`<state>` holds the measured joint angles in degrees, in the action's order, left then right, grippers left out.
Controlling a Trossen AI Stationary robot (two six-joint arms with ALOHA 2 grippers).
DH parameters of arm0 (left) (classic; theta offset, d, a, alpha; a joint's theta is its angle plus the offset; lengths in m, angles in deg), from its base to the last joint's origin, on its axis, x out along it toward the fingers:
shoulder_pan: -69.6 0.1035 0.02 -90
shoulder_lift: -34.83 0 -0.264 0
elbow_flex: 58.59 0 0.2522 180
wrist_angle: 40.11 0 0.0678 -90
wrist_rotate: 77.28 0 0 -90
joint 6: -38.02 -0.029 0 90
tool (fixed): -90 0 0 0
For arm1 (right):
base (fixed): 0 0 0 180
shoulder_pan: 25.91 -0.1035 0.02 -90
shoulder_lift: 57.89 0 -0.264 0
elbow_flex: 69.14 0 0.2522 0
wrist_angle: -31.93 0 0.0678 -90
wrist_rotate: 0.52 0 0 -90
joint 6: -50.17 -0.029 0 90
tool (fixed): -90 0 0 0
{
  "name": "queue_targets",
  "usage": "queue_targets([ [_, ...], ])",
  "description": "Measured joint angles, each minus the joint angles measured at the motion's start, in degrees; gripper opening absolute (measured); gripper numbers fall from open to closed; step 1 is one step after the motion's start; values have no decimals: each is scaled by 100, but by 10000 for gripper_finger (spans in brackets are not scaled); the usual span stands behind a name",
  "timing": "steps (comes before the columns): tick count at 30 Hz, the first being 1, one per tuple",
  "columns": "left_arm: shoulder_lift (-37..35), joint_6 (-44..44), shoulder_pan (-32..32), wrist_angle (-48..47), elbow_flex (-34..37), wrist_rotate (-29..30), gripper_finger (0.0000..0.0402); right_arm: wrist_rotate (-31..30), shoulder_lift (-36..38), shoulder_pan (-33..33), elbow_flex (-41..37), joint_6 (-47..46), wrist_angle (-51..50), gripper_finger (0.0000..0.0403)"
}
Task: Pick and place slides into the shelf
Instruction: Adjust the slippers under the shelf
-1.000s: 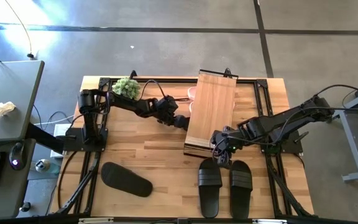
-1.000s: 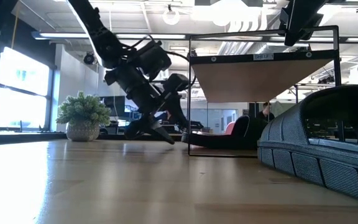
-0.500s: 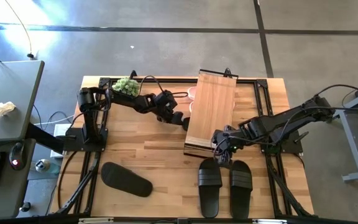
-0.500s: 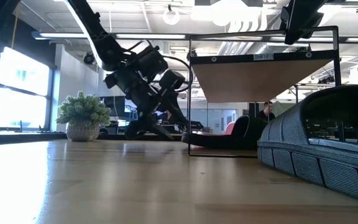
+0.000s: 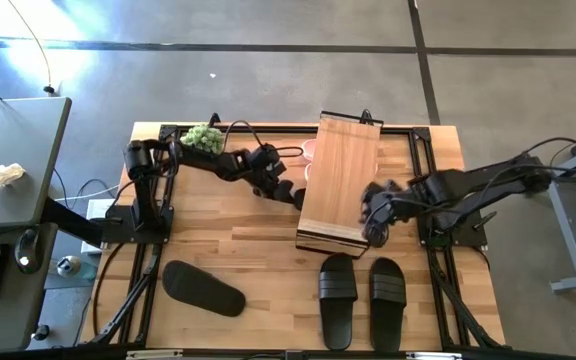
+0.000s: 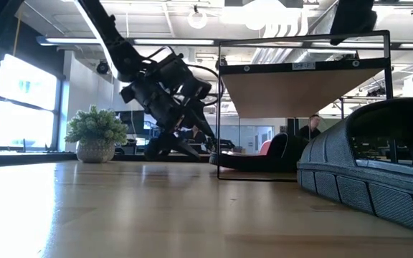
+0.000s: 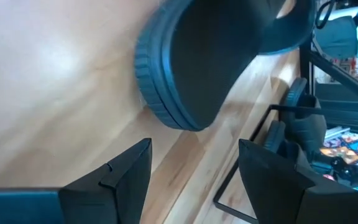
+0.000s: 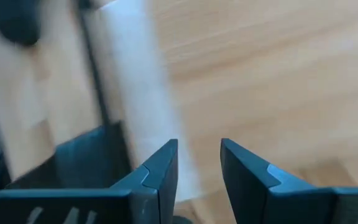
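The left pincer is sitting low over the desk right at the left edge of the shelf, with its fingers spread wide and nothing between them. In the left wrist view, a black slide is lying on the wood just ahead of those open fingers, not touching them — it's beside the shelf's thin black wire frame.

The right pincer is hanging near the front right corner of the shelf's plank top, above the desk. Its fingers are standing slightly apart with a narrow gap, and they're empty — the right wrist view is only showing wood grain and a blurred pale board past them.

Where the slides are: a black pair is lying side by side on the desk in front of the shelf, and one more black slide is lying alone at the front left, well apart from the pair. A bit of pale pink slide is peeking out from under the shelf's left side near the back. From the low view, a dark slide is sitting under the plank too.

A small potted plant is standing at the back left of the desk.
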<state>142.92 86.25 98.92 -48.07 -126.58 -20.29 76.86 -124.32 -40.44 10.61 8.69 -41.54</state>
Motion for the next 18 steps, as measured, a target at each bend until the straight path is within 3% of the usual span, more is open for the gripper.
queue_targets([
  [5,-96,-5,241,-159,0,-101,223,-891,500,368,0,-1324,-857,108],
  [11,-290,-366,463,-593,-2,-6,223,-972,1056,1682,-35,-2524,-1772,73],
  [14,-344,-444,503,-632,-2,31,223,-639,1242,2629,-195,-2601,-1554,39],
  [18,-352,-452,531,-544,-2,158,223,351,1263,4017,-624,-2116,-1141,5],
])
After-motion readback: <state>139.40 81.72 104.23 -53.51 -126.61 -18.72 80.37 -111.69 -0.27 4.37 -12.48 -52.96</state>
